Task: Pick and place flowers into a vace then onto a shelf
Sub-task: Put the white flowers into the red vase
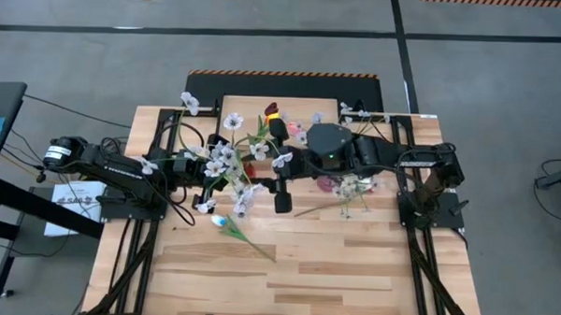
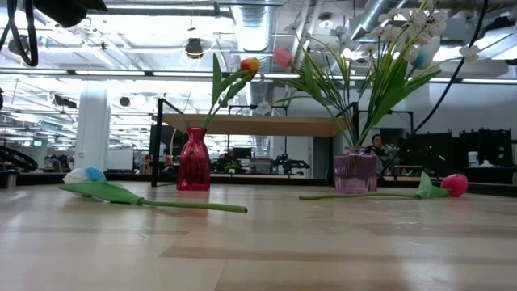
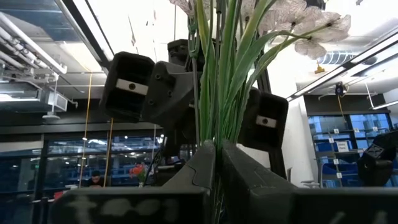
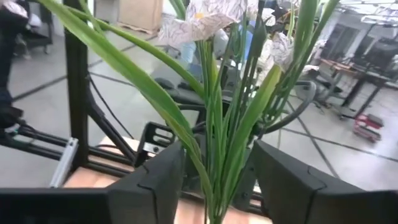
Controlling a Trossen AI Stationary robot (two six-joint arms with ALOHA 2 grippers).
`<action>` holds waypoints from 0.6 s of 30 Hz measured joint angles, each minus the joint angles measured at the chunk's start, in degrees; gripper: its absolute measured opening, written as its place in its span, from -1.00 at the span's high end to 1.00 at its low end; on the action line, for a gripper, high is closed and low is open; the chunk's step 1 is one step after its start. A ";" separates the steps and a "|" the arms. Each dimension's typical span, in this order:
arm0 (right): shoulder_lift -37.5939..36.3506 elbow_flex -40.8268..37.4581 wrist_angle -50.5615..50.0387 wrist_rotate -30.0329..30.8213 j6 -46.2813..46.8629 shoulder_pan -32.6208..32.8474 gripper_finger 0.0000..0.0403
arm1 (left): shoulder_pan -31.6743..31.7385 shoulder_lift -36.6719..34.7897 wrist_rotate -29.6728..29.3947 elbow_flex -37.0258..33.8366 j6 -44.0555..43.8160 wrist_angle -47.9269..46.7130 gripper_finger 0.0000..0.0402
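Two vases, one red (image 2: 194, 159), one clear purple (image 2: 355, 170), two loose flowers lying on table (image 2: 149, 198) (image 2: 440, 186), one shelf (image 2: 250, 124), two arms

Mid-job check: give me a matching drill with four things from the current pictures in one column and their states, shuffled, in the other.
Things:
1. red vase
2. purple glass vase
3. pink tulip
4. left gripper

States:
A. shut on green stems
B. lying on the table
C. holds white blossom sprays
D. holds a red-orange tulip

Pairs: 1-D, 2-C, 3-B, 4-A
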 joint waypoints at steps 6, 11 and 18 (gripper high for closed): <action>0.00 -0.02 0.52 -5.31 0.38 -1.65 0.59 | 0.00 0.00 0.00 0.00 -0.11 0.39 1.00; 0.02 -0.02 1.25 -4.94 -0.48 -2.13 0.95 | -0.02 0.00 0.36 0.00 -0.15 0.39 1.00; 0.02 -0.02 1.28 -3.12 -2.71 -1.31 0.99 | 0.00 -0.02 2.99 0.00 0.08 -0.18 1.00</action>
